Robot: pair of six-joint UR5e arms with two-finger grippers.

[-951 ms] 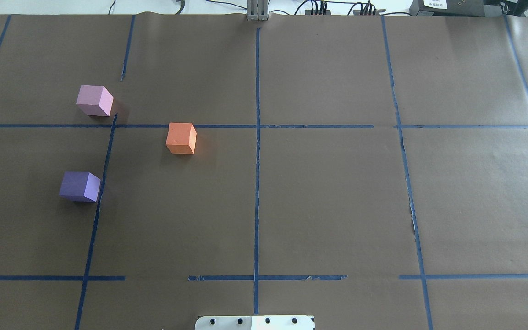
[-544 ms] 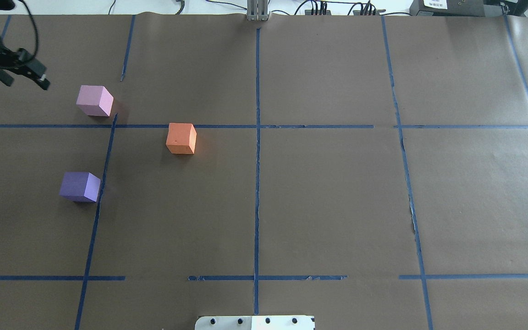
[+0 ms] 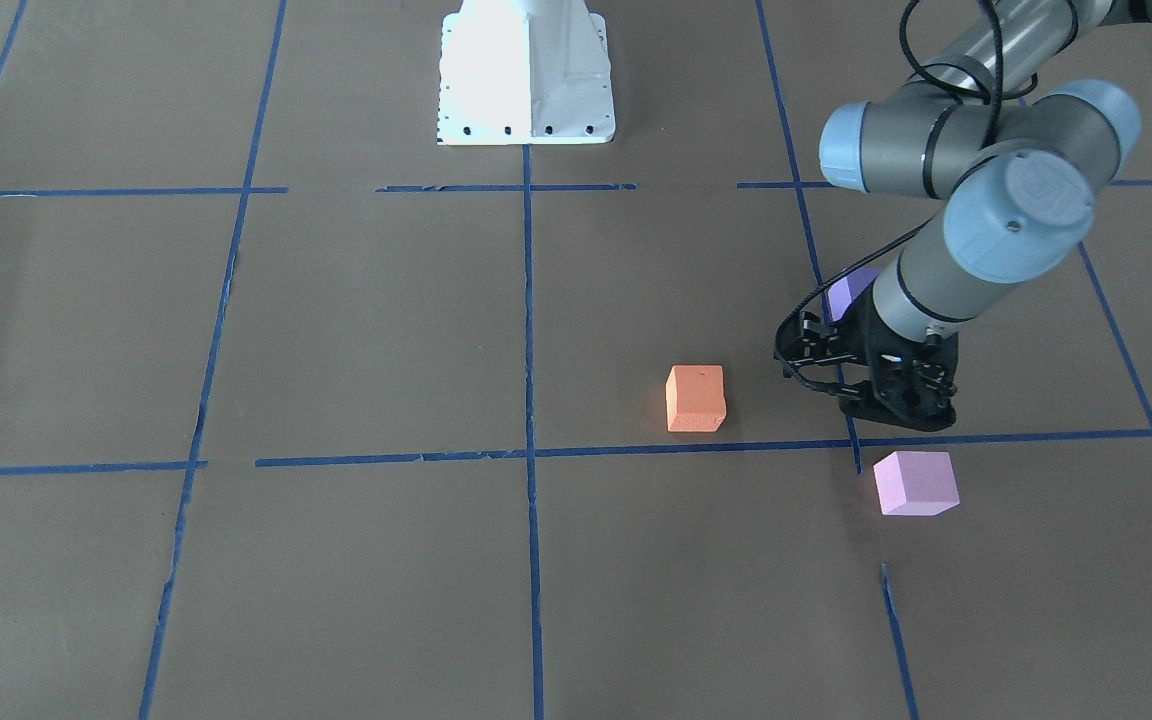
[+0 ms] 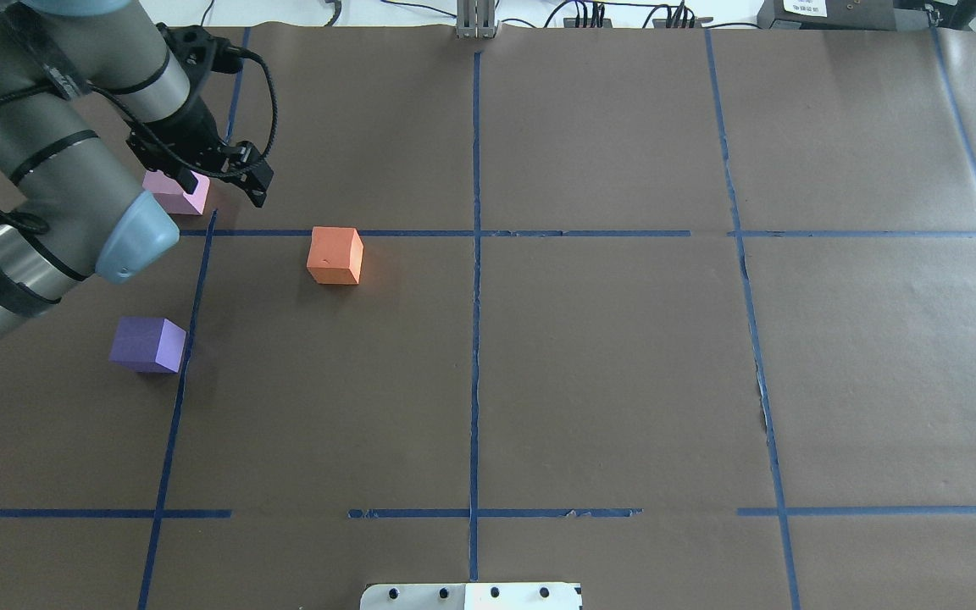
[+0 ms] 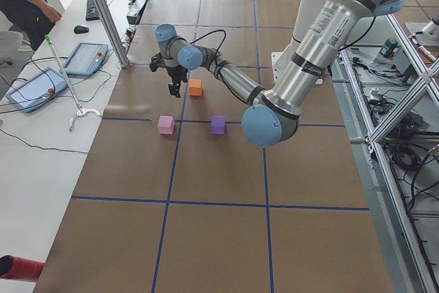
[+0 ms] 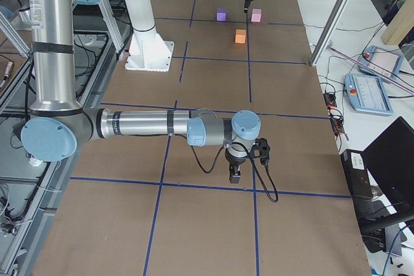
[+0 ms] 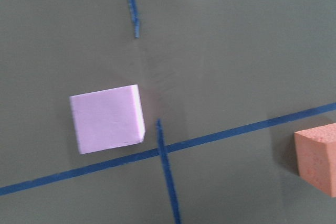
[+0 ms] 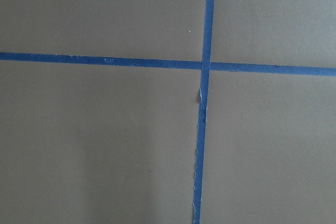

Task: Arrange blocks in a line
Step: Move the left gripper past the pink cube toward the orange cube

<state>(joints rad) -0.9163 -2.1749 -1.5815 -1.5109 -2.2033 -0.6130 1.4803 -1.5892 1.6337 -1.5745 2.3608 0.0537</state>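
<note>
Three cubes lie on the brown table. The pale pink block (image 4: 173, 197) is at the far left and also shows in the front view (image 3: 916, 482) and the left wrist view (image 7: 107, 119). The orange block (image 4: 335, 255) lies to its right (image 3: 696, 398). The dark purple block (image 4: 147, 345) lies nearer the robot, half hidden behind the arm in the front view (image 3: 848, 292). My left gripper (image 4: 225, 186) is open and empty, held above the table just beside the pink block. My right gripper (image 6: 236, 174) shows in the right side view and at the top edge of the left side view, far from the blocks; I cannot tell its state.
Blue tape lines (image 4: 475, 296) cross the brown paper. The white robot base plate (image 3: 526, 70) stands at the near edge. Cables and boxes (image 4: 590, 15) line the far edge. A side bench with tablets (image 5: 41, 84) and a person is beyond the table.
My left arm has swung in from the far left edge to just beside the pink block. The three blocks have not moved.
</note>
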